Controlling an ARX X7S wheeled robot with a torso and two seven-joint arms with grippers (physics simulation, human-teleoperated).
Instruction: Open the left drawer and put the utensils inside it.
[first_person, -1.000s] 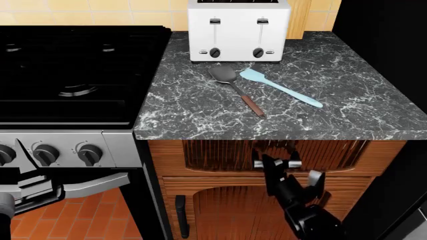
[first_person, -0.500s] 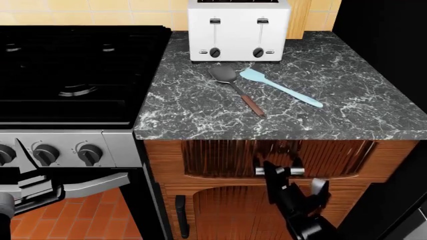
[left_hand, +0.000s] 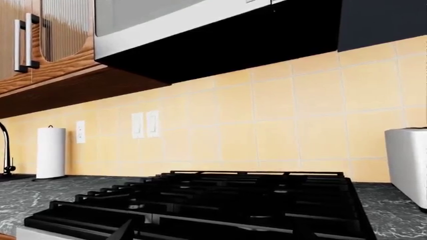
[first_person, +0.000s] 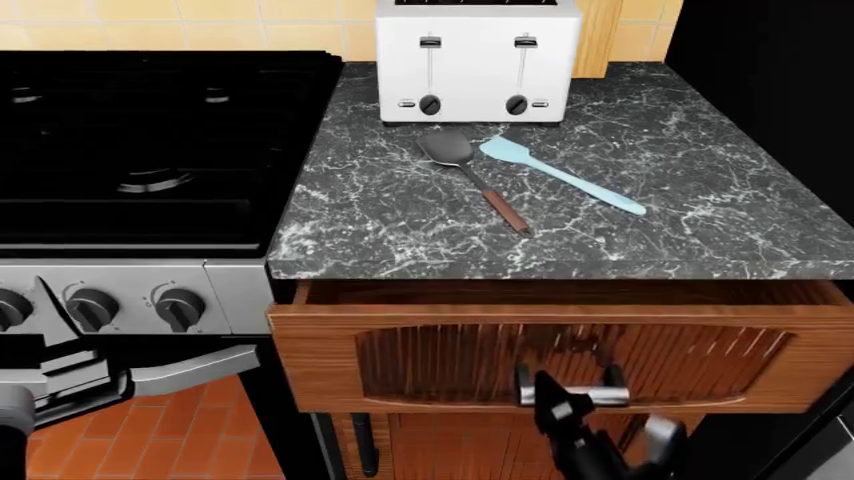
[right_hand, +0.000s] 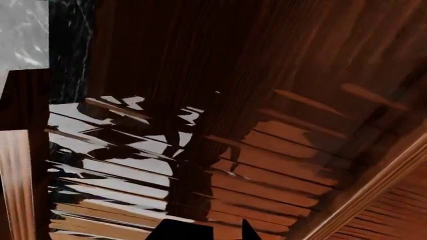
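Observation:
The drawer (first_person: 400, 350) stands partly pulled out under the marble counter (first_person: 400, 230), with a strip of its wood interior showing. My right gripper (first_person: 603, 418) is at the silver bar handle (first_person: 594, 395), fingers apart, one finger hooked at the bar. The right wrist view is filled by the ribbed drawer front (right_hand: 267, 165). Both utensils lie on the counter before the toaster: a dark metal spatula with a brown handle (first_person: 474, 180) and a light-blue spatula (first_person: 561, 176). My left gripper (first_person: 200, 365) hangs low by the oven front, holding nothing.
A white toaster (first_person: 478, 60) stands at the back of the counter. The black gas stove (first_person: 147, 150) with its knobs (first_person: 91, 308) is to the left. A cabinet door (first_person: 454, 445) sits under the drawer. A paper towel roll (left_hand: 51, 152) stands far off.
The drawer has slid out toward me, from shut to partly open. My right gripper moved back and down with the handle. The utensils and left arm have not moved.

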